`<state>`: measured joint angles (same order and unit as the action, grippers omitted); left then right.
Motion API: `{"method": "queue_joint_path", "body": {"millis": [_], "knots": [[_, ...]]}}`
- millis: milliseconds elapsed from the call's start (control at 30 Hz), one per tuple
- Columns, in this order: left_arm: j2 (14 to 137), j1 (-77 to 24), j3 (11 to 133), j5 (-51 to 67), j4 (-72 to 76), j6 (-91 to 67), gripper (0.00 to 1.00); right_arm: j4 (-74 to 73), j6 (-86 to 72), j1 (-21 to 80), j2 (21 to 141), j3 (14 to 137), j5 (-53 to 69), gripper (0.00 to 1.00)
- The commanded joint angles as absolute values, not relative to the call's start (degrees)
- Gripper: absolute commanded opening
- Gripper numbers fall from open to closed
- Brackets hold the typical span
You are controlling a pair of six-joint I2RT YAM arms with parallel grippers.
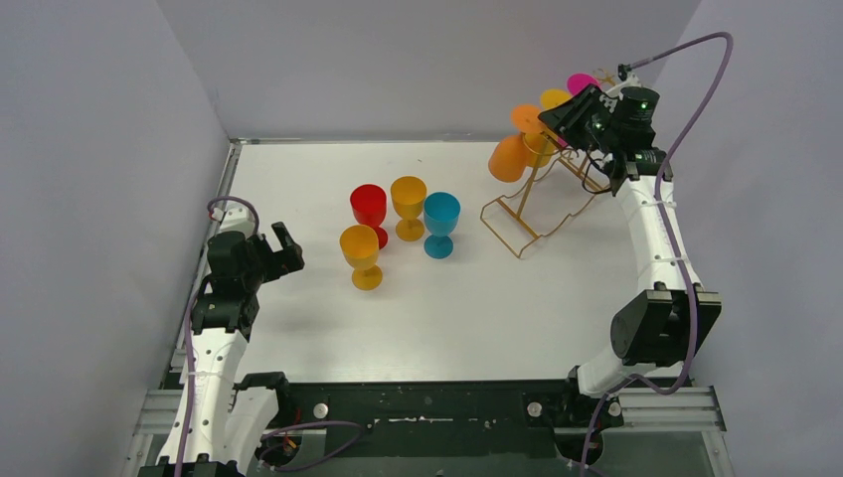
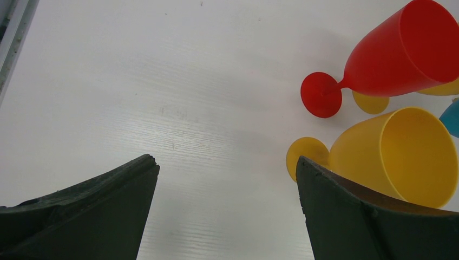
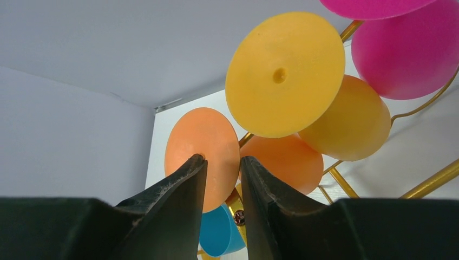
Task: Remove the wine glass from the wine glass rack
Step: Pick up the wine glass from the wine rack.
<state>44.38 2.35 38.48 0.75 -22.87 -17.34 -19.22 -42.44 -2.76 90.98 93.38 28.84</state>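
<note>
The gold wire wine glass rack (image 1: 518,235) stands at the table's back right, and its rods (image 3: 430,181) show in the right wrist view. An orange wine glass (image 1: 509,157), a yellow one (image 1: 555,98) and a pink one (image 1: 581,82) hang on it upside down. My right gripper (image 1: 563,115) is up at the rack's top. Its jaws (image 3: 223,158) stand a narrow gap apart, right in front of the orange glass's round foot (image 3: 201,142), with nothing between them. The yellow foot (image 3: 284,73) and the pink glass (image 3: 403,51) are to the right. My left gripper (image 1: 283,248) hangs wide open over the table's left side, fingers (image 2: 226,161) holding nothing.
On the table's middle stand a red glass (image 1: 369,206), a yellow glass (image 1: 409,195), a blue glass (image 1: 441,214) and an amber glass (image 1: 360,246). The left wrist view has the red glass (image 2: 400,54) and the amber glass (image 2: 400,157) close by on its right. White walls enclose the table.
</note>
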Motion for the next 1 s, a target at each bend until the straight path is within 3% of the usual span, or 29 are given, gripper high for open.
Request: {"method": "queue_joint_path", "body": {"millis": [0, 167, 300, 533, 767, 967], "knots": [[44.22, 2.55, 38.61, 1.85, -19.76, -16.44, 0.97, -24.71, -39.08, -1.83, 92.26, 96.85, 27.53, 0.31], [44.23, 2.57, 38.65, 1.80, -19.77, -16.44, 0.97, -24.67, -39.25, -1.49, 92.71, 98.46, 28.70, 0.30], [44.20, 2.57, 38.63, 1.67, -19.80, -16.44, 0.97, -23.52, -40.31, -1.45, 93.00, 98.64, 30.18, 0.23], [44.13, 2.55, 38.63, 1.67, -19.79, -16.42, 0.97, -22.98, -41.03, -1.41, 92.79, 98.66, 30.23, 0.22], [44.03, 2.58, 38.65, 1.67, -19.87, -16.42, 0.97, -20.54, -43.66, -1.49, 90.84, 96.56, 29.53, 0.05], [44.07, 2.55, 38.61, 1.72, -19.86, -16.39, 0.97, -17.27, -46.76, -1.66, 89.30, 94.26, 30.30, 0.00]]}}
